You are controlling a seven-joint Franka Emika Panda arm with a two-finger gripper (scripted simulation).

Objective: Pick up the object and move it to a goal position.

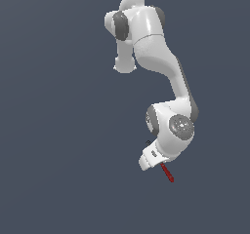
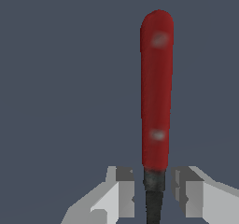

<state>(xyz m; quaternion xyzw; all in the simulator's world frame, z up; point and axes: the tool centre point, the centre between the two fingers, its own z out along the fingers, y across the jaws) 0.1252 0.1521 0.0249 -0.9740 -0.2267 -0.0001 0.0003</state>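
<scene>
While the white jointed robot arm (image 1: 161, 62) is reaching down across the plain dark grey ground (image 1: 53, 130), its two-fingered grey gripper (image 2: 154, 190) is sitting open around the black shaft of the small stick-like tool with a glossy red handle (image 2: 157, 92). In the wrist view, the left finger (image 2: 119, 190) and then the right finger (image 2: 186, 190) are flanking the shaft just below the handle. I am judging the carry as not yet under way; the fingers still have to close on the tool.
</scene>
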